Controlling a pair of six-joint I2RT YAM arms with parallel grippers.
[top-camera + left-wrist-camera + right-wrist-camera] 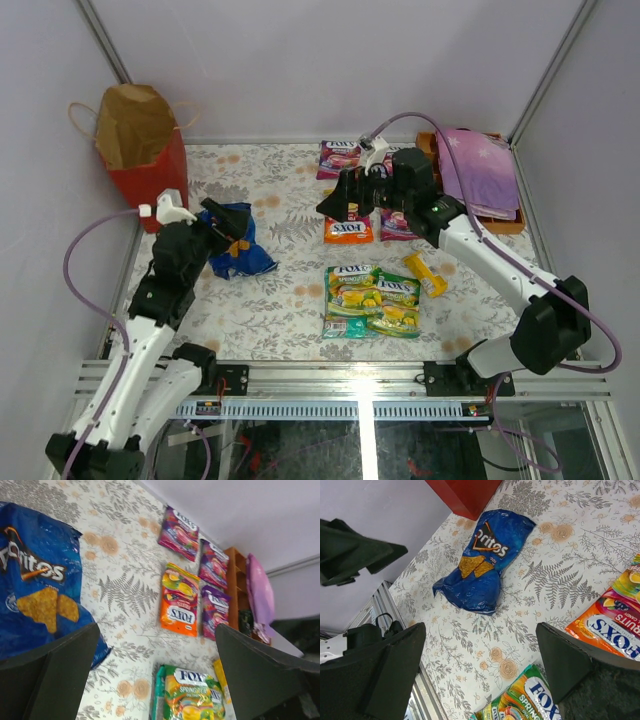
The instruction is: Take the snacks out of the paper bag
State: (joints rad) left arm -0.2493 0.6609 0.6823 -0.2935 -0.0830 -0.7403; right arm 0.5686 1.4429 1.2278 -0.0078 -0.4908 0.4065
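Observation:
The red paper bag (140, 150) stands upright at the back left, its mouth open; its red corner (465, 495) shows in the right wrist view. The blue Doritos bag (240, 250) (35, 595) (485, 560) lies on the table just under my left gripper (224, 226) (156, 645), which is open and holds nothing. Purple pouches (340, 158) (178, 532), an orange pouch (348, 231) (179, 602), green-yellow pouches (375, 300) (192, 692) and a yellow bar (425, 273) lie on the table. My right gripper (345, 205) (481, 645) hovers open above the orange pouch.
A folded purple cloth (478, 165) rests on a wooden tray (505, 225) at the back right. White walls and metal posts close in the table on three sides. The arms' rail (350, 375) runs along the near edge.

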